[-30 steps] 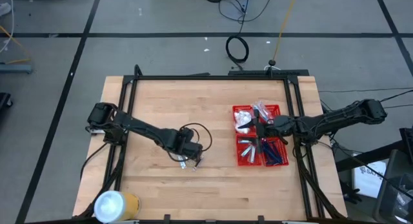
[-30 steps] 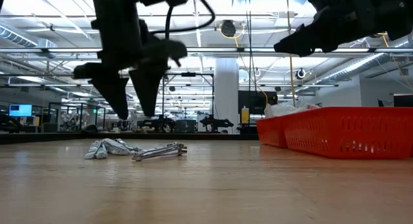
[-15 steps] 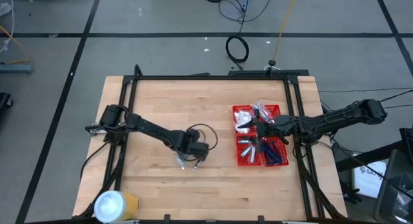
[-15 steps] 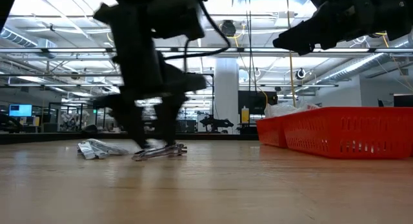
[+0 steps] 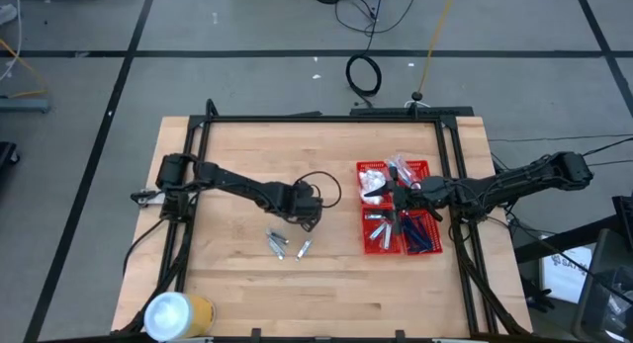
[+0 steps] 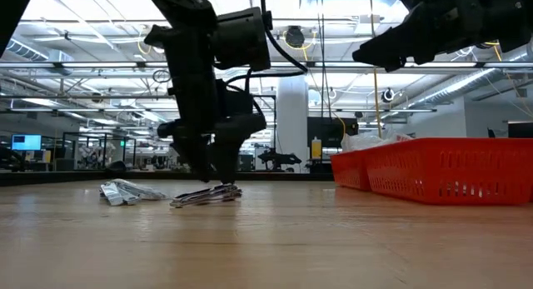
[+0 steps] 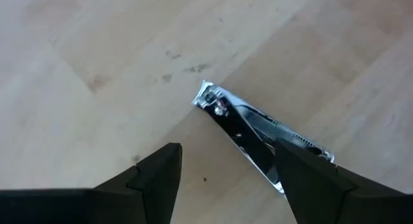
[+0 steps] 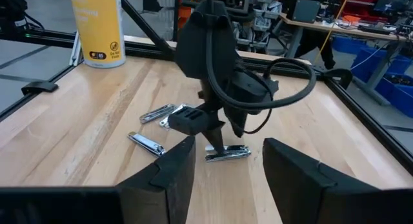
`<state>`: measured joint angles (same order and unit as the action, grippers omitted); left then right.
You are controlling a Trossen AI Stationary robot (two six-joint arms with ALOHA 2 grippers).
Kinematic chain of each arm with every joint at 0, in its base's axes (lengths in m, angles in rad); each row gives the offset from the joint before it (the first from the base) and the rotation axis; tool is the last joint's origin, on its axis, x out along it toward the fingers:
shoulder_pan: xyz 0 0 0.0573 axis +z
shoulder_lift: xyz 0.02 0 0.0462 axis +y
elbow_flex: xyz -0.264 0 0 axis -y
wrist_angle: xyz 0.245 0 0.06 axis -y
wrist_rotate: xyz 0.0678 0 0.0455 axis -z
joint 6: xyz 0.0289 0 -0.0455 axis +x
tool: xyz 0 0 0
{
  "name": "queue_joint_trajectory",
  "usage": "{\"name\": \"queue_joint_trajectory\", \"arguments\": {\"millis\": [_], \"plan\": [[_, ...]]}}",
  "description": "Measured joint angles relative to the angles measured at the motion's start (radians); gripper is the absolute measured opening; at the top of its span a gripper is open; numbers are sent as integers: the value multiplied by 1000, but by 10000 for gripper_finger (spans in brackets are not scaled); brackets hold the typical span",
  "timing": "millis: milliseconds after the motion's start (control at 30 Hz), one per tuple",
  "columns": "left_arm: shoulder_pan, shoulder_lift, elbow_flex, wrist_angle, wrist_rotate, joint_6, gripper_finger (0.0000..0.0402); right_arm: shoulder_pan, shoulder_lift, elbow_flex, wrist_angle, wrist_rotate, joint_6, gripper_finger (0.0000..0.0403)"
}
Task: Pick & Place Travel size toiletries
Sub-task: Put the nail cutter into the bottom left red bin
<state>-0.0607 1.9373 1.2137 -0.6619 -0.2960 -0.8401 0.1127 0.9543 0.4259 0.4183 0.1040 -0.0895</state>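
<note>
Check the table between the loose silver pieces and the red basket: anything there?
Nothing; high view shows bare wood between the silver pieces and the red basket.

clippers (image 5: 285,244) mid-table, L of basket (image 5: 429,207) | L pincer (image 5: 309,221) just above them | canister (image 5: 176,313) near-L corner

You have shiny silver nail clippers (image 5: 278,243) on the pale wood-grain table (image 5: 237,155), a bright red slotted basket (image 5: 427,246), and a white-and-yellow canister (image 5: 176,313). Both arms are black.
</note>
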Motion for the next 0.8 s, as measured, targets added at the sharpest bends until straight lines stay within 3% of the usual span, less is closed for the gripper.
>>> {"name": "queue_joint_trajectory", "arguments": {"millis": [133,400,500,667,800], "plan": [[3,-2,2,-62,61,105,243,0,0,0,-1,0,8,169],[22,-6,62,-346,214,78,243,0,0,0,2,0,18,169],[22,-29,99,-355,181,-25,243,0,0,0,3,0,18,169],[8,-60,123,-332,135,-346,243,0,0,0,0,0,26,169],[-7,-56,107,-338,146,-470,243,0,0,0,-3,0,26,169]]}}
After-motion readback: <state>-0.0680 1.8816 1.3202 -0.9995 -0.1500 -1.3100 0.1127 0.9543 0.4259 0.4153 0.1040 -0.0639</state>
